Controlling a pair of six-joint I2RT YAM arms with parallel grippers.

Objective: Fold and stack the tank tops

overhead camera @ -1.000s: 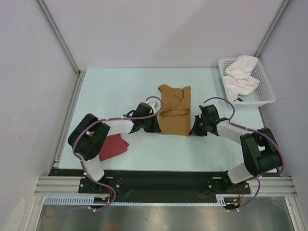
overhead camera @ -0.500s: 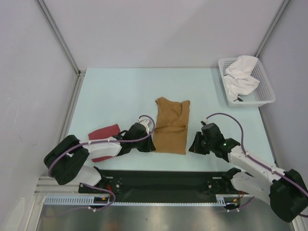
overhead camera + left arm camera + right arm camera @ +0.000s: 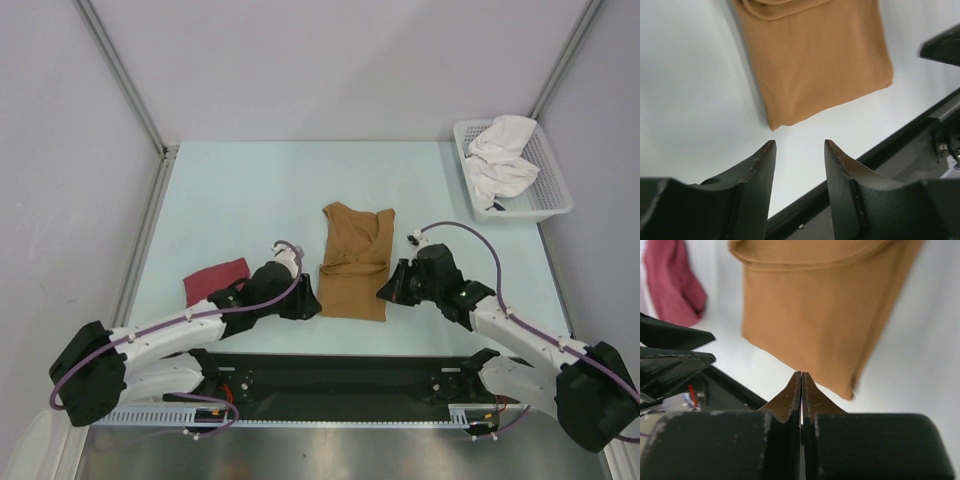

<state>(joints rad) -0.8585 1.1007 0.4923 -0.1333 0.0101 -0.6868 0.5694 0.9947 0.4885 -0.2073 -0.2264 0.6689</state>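
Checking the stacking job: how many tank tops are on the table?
2. The tan top lies folded mid-table; the red top lies to its left. White cloth in the basket may hide more.

White mesh basket (image 3: 548,196) holding crumpled white cloth (image 3: 502,158), table's (image 3: 240,190) far-right corner.

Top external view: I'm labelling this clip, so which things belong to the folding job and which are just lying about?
Job:
tan-brown tank top, folded, mid-table
dark red tank top, to its left

Lying about:
white mesh basket, far right corner
white cloth inside it
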